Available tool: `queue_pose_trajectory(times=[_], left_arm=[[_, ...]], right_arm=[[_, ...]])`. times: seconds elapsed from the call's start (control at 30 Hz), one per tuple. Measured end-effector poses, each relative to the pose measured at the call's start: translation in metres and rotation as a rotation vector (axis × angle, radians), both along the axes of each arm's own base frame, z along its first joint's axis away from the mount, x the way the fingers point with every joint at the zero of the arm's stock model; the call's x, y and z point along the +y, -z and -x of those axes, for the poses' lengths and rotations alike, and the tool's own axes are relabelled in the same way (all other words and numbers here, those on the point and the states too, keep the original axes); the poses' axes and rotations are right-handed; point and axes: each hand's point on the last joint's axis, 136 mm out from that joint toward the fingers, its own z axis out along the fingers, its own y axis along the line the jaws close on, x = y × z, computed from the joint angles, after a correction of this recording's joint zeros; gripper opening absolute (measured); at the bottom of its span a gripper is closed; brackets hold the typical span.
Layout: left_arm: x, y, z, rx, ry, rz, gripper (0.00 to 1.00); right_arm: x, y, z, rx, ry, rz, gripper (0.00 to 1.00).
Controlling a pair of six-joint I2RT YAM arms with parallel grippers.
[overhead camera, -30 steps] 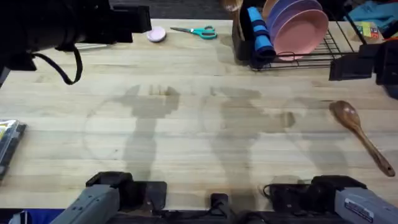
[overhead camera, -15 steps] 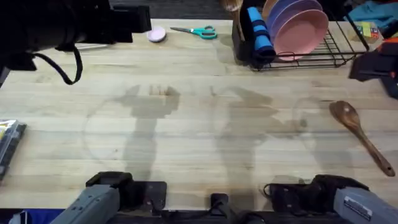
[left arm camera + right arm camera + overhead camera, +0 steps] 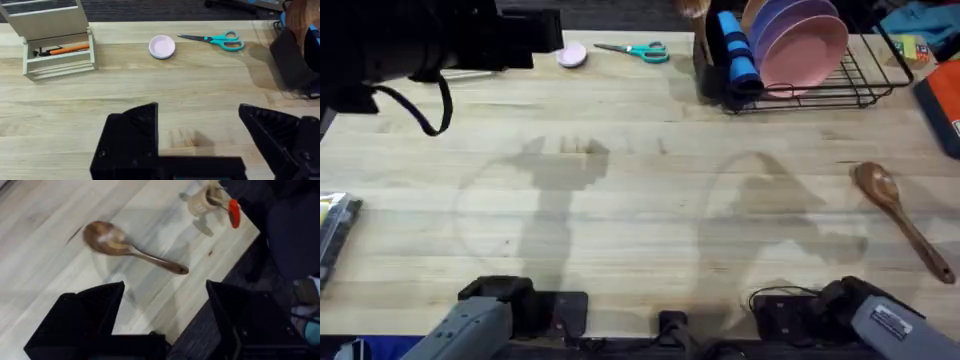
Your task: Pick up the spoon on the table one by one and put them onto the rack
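A brown wooden spoon (image 3: 902, 216) lies flat on the pale table (image 3: 640, 210) near its right edge, bowl toward the rack. The right wrist view shows the spoon (image 3: 131, 248) ahead of my right gripper (image 3: 165, 317), which hovers open above the table's edge with nothing between its fingers. The black wire rack (image 3: 850, 85) stands at the back right, with its boxy caddy (image 3: 710, 65) on its left side. A brown wooden piece (image 3: 691, 8) pokes up from the caddy. My left gripper (image 3: 199, 135) is open and empty above the table's back left.
Pink and purple plates (image 3: 802, 38) and a blue roll (image 3: 736, 55) sit in the rack. Teal scissors (image 3: 636, 50) and a small pink dish (image 3: 571, 55) lie at the back. A beige tiered box (image 3: 56, 42) stands far left. An orange box (image 3: 946, 105) is at the right edge.
The right arm's dark shape at the overhead view's right edge has slid out of it to the right, and its shadow has shifted toward the spoon. The spoon and left arm have not moved.
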Motion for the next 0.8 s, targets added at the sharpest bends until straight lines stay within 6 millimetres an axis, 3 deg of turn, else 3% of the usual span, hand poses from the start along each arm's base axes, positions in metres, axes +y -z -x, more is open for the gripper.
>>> queue_pose_trajectory(times=[0.13,0.37,0.4,0.47,0.5,0.8], left_arm=[[0.0,0.0,0.0,0.0,0.0,0.0,0.993],[0.0,0.0,0.0,0.0,0.0,0.0,0.994],[0.0,0.0,0.0,0.0,0.0,0.0,0.993],[0.0,0.0,0.0,0.0,0.0,0.0,0.993],[0.0,0.0,0.0,0.0,0.0,0.0,0.992],[0.0,0.0,0.0,0.0,0.0,0.0,0.993]], right_arm=[[-0.006,-0.001,0.004,0.022,-0.009,0.014,0.992],[-0.017,-0.007,-0.01,0.091,-0.152,0.081,0.992],[-0.018,-0.004,-0.012,0.12,-0.179,0.079,0.992],[-0.021,0.026,-0.014,0.361,-0.36,0.003,0.992],[-0.025,0.04,-0.021,0.506,-0.532,-0.017,0.992],[-0.022,0.046,-0.025,0.549,-0.679,-0.04,0.992]])
